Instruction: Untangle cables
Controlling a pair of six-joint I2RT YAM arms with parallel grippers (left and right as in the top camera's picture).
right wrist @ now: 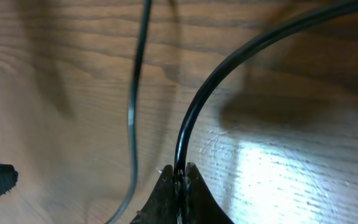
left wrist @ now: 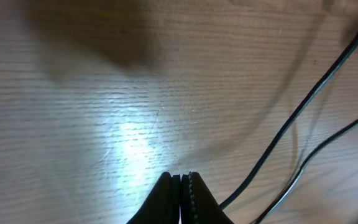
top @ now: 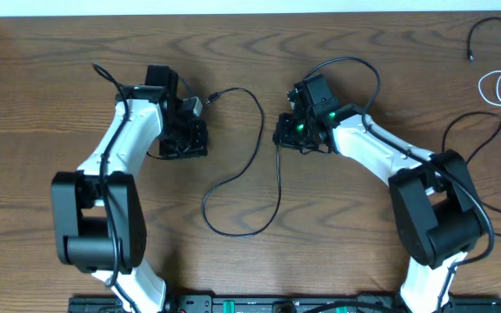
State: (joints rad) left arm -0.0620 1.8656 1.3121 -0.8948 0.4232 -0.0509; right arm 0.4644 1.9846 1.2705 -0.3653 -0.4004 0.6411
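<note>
Under both arms: 1 brown wood-grain table [top: 42, 104], matte, with dark wavy grain lines, filling the overhead view. Pale white strip [top: 233, 5] runs along its far edge. Each wrist view shows a bright glare patch on the wood just ahead of the jaws.

2 arms, white shells with black joint housings: left arm [top: 124, 139] and right arm [top: 381, 152], both bent in toward the table middle.

Long black cable [top: 278, 183]: thin, round, glossy. It leaves the right jaws, drops into a wide loop between the 2 grippers, climbs back and ends at a small plug [top: 217, 93] just beside the left gripper.

Right gripper [right wrist: 180, 177]: jaws clamped on that black cable, which rises from between the tips and arcs off to their right. 1 thinner-looking black strand [right wrist: 135, 93] lies on the wood just left of the jaws, not touching them.

Left gripper [left wrist: 182, 186]: jaws closed, ribbed pads face to face, tips low over the wood. 2 black cable runs [left wrist: 291, 121] cross diagonally to the right of the jaws, apart from them.

Well off from the right jaws, toward the table's far corner: white cable [top: 497, 87] coiled in small loops, other black cables [top: 475, 35] lying loose around it.
</note>
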